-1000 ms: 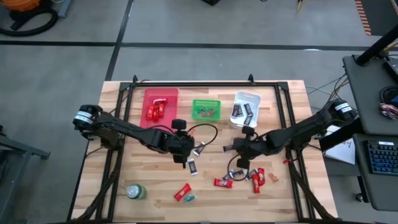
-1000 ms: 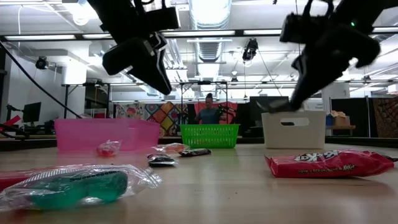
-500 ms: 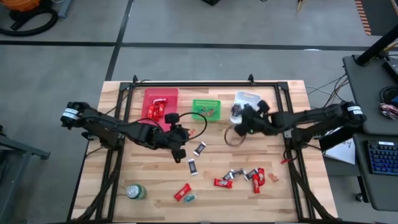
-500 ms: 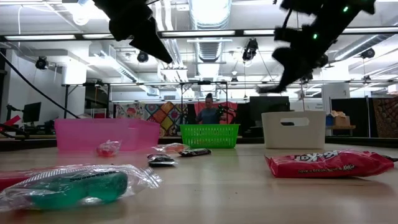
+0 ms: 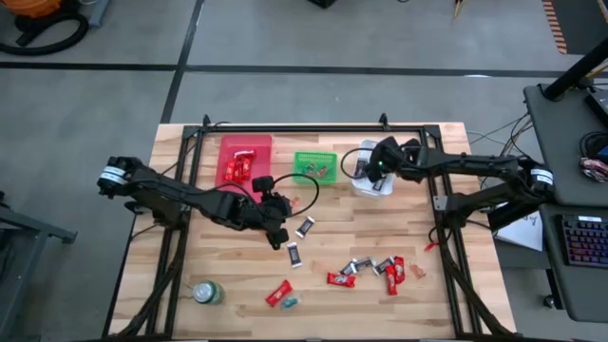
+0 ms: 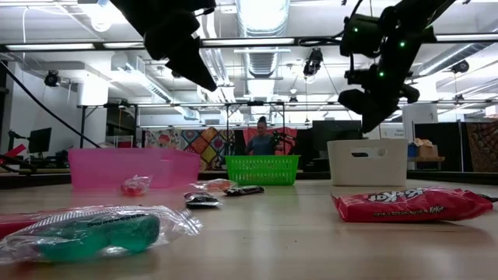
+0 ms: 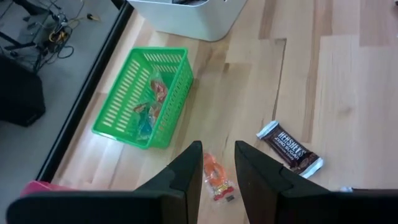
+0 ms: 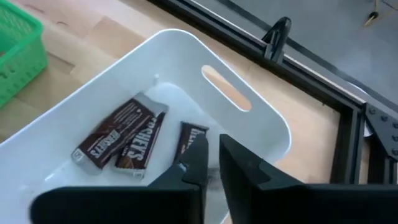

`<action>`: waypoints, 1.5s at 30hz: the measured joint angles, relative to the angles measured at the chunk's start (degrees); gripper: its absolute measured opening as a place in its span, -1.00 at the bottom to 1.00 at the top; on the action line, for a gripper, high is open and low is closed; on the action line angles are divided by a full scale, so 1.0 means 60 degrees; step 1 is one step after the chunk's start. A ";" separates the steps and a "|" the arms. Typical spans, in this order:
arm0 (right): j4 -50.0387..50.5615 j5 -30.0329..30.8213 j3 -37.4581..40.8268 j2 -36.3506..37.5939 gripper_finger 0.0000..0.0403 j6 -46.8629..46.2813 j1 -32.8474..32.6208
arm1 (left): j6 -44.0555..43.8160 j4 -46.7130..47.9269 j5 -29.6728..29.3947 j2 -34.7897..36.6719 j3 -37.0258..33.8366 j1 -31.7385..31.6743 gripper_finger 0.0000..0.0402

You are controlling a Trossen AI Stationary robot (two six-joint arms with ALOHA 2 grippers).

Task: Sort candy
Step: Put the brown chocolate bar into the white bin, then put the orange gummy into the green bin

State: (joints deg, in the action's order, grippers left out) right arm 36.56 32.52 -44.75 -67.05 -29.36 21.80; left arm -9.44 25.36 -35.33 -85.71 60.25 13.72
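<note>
Right gripper (image 8: 210, 163): poised above the white plastic bin (image 8: 261, 124); fingers a narrow slit apart, nothing between them.
Left gripper (image 7: 216, 163): raised over the wooden table (image 5: 418, 237) near the centre; fingers narrowly parted, empty, above a small orange sweet (image 7: 216, 177).
White bin contents: three dark brown-and-silver chocolate bars (image 8: 132, 141) on its floor.
Green mesh basket (image 7: 142, 98): holds a few small sweets; stands between the white bin and the pink tray (image 5: 244, 160), which holds red-wrapped sweets.
Loose candy (image 5: 372, 272): red and brown pieces scattered over the table's near half, two brown bars (image 7: 290, 148) near the left gripper.
Round green can (image 5: 207, 292): near the table's front left.
Low view only: red wrapper (image 6: 411, 204) and teal sweet (image 6: 93, 232) in the foreground; a person (image 6: 261, 137) in the room behind.
</note>
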 joint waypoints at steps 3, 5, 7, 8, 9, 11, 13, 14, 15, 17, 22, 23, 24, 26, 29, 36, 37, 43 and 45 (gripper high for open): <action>-0.0004 0.0006 0.0000 0.0007 -0.69 0.0037 0.0068 | -0.0016 -0.0004 0.0000 -0.0004 0.0000 0.0000 -0.61; -0.0034 0.0003 0.0000 0.0022 -0.60 0.0062 0.0062 | -0.0020 -0.0004 0.0000 -0.0004 0.0000 0.0000 -0.61; -0.0104 -0.0001 0.0000 0.0038 -0.54 0.0066 0.0026 | -0.0031 -0.0001 0.0015 -0.0004 0.0000 0.0006 -0.61; -0.0136 -0.0012 0.0000 0.0046 -0.53 0.0066 -0.0014 | -0.0051 -0.0004 0.0071 -0.0004 0.0000 0.0007 -0.61; -0.0163 -0.0064 -0.0002 0.0068 -0.51 0.0066 -0.0053 | -0.0070 -0.0004 0.0150 -0.0004 0.0000 0.0011 -0.61; -0.0197 -0.0306 -0.0039 0.0111 -0.50 0.0079 -0.0126 | -0.0126 0.0002 0.0418 -0.0004 0.0000 0.0011 -0.61; -0.0251 -0.0581 -0.0121 0.0161 -0.50 0.0084 -0.0244 | -0.0207 0.0015 0.0760 -0.0004 0.0000 0.0011 -0.61; -0.0259 -0.0712 -0.0161 0.0182 -0.50 0.0076 -0.0308 | -0.0302 0.0022 0.0945 -0.0004 0.0000 0.0011 -0.61; -0.0290 -0.0799 -0.0188 0.0203 -0.51 0.0070 -0.0390 | -0.0400 0.0024 0.1151 -0.0004 0.0000 0.0011 -0.61; -0.0369 -0.0975 -0.0250 0.0211 -0.52 0.0073 -0.0587 | -0.0530 0.0044 0.1545 -0.0004 -0.0004 0.0011 -0.61; -0.0829 -0.1009 -0.0317 0.0211 -0.53 0.0073 -0.1197 | -0.0685 -0.0327 0.1734 -0.0009 -0.0342 0.0018 -0.61; -0.0947 -0.1009 -0.0317 0.0211 -0.53 0.0073 -0.1312 | -0.0744 -0.0599 0.1733 -0.0011 -0.0486 -0.0002 -0.61; -0.1029 -0.1005 -0.0317 0.0211 -0.53 0.0072 -0.1415 | -0.0786 -0.0911 0.1716 -0.0011 -0.0642 -0.0034 -0.61; -0.1151 -0.1003 -0.0317 0.0211 -0.51 0.0073 -0.1604 | -0.0870 -0.1627 0.1663 -0.0020 -0.0971 -0.0109 -0.61; -0.1342 -0.0999 -0.0317 0.0211 -0.49 0.0073 -0.1823 | -0.0876 -0.2641 0.1581 -0.0087 -0.1397 -0.0276 -0.61; -0.1605 -0.0937 -0.0310 0.0211 -0.49 0.0071 -0.2036 | -0.1022 -0.3190 0.1284 -0.0675 -0.1628 -0.0760 -0.31; -0.1618 -0.0930 -0.0306 0.0211 -0.49 0.0069 -0.2069 | -0.1029 -0.3151 0.1173 -0.0803 -0.1636 -0.0801 -0.25; -0.1729 -0.0921 -0.0306 0.0211 -0.47 0.0071 -0.2072 | -0.1266 -0.3213 0.0976 -0.2065 -0.1391 -0.1142 -0.01; -0.1732 -0.0917 -0.0302 0.0211 -0.47 0.0069 -0.2072 | -0.1323 -0.3142 0.0971 -0.2446 -0.1230 -0.1225 0.00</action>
State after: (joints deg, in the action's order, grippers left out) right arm 26.17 27.02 -46.57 -65.78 -28.95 9.37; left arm -17.38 6.51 -29.51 -100.39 52.87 6.36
